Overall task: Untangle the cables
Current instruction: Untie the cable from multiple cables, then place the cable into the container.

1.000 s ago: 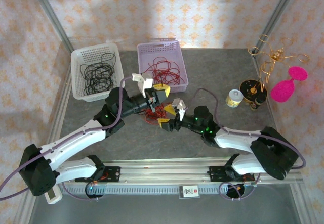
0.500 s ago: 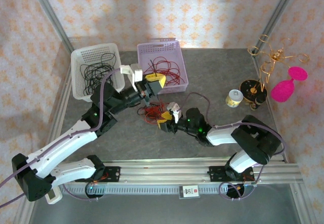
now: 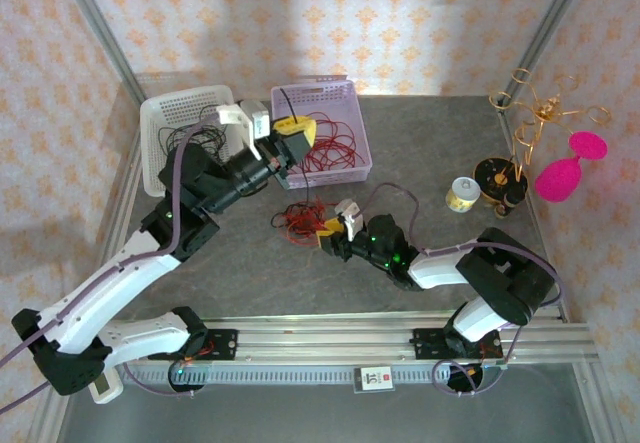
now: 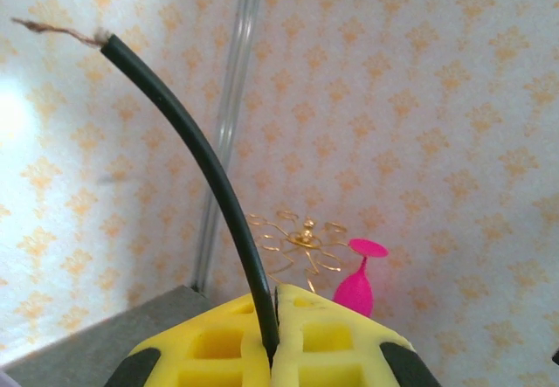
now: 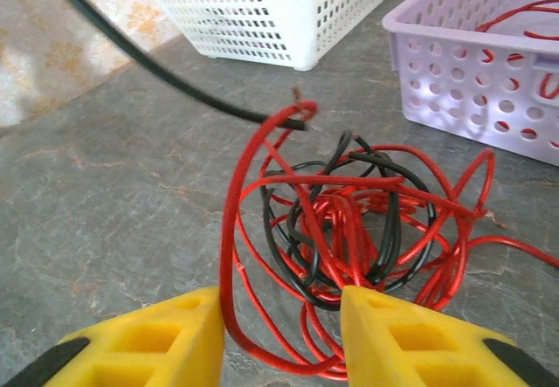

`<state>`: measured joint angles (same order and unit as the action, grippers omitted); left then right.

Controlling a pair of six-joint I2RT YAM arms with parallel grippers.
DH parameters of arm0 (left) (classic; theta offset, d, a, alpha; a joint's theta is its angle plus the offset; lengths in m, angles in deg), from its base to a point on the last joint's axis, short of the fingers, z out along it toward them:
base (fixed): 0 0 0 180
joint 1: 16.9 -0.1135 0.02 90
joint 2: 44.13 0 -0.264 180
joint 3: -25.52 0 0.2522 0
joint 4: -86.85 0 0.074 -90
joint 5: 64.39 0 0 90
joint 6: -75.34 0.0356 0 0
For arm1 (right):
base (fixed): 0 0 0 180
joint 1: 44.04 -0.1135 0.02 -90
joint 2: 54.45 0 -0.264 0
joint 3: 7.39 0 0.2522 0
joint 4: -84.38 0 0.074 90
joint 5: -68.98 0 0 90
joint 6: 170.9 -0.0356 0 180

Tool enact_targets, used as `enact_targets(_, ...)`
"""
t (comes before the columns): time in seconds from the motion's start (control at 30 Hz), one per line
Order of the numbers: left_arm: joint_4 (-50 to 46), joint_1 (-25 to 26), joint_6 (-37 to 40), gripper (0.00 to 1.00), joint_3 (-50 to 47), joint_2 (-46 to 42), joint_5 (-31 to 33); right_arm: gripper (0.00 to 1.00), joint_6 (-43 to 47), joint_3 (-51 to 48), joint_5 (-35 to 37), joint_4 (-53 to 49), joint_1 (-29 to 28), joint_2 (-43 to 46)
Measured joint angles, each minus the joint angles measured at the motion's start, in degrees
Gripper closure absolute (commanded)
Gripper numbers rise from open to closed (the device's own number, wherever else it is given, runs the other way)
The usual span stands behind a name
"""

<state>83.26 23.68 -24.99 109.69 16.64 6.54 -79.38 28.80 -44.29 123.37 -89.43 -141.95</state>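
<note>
A fist-sized clump of red cables (image 3: pixel 300 221) with black strands lies on the grey table (image 3: pixel 240 263). My left gripper (image 3: pixel 293 128) is raised over the lilac basket, shut on a black cable (image 4: pixel 201 160) whose frayed end sticks up past the yellow pads (image 4: pixel 349 352). My right gripper (image 3: pixel 330 231) sits low at the clump's right side. In the right wrist view the clump (image 5: pixel 358 221) lies just ahead, and red loops pass between the fingers (image 5: pixel 157 343), which stand apart. A black strand (image 5: pixel 175 77) slants from the upper left down to the clump's top.
A white basket (image 3: pixel 165 113) holds black cables and a lilac basket (image 3: pixel 355 113) holds red ones, both at the back. At the right stand a small jar (image 3: pixel 461 195), a gold wire stand (image 3: pixel 525 123) and a pink goblet (image 3: pixel 565 175). A metal rail (image 3: pixel 320 348) runs along the front.
My left gripper rose and drew back-left from the clump toward the baskets, taking the black cable with it. My right gripper's jaws narrowed around the clump's loops.
</note>
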Motion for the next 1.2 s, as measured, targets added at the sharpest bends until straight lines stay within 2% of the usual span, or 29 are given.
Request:
enact_targets(0.43,-10.29,0.0,6.62,1.0,18.01,2.51,7.63,0.7,-1.79,-0.46,4.04,-0.24,0.0,-1.49)
enact_targets(0.5,-10.95,0.0,7.26,1.0,19.87,2.78,8.57,0.68,-1.86,-0.44,3.96,-0.61,0.0,-1.49)
enact_targets(0.6,-11.06,0.0,7.41,1.0,20.61,2.71,9.11,0.6,-1.77,-0.39,2.86,-2.73,0.0,-0.42)
enact_targets(0.77,-11.26,0.0,7.19,1.0,19.19,2.78,9.07,0.51,-0.28,-0.07,1.31,-9.33,0.0,10.71)
enact_targets(0.93,-11.96,0.0,7.21,1.0,15.91,2.73,9.94,0.47,1.79,3.21,-0.83,-14.95,-0.02,20.65)
enact_targets(1.1,-15.13,-0.2,8.39,1.0,15.85,3.69,16.65,0.46,1.77,4.7,-0.74,-17.38,-0.07,25.09)
enact_targets(1.2,-17.07,-2.16,9.7,1.0,17.2,6.12,20.5,0.46,1.7,4.68,0.81,-19.37,-0.11,25.31)
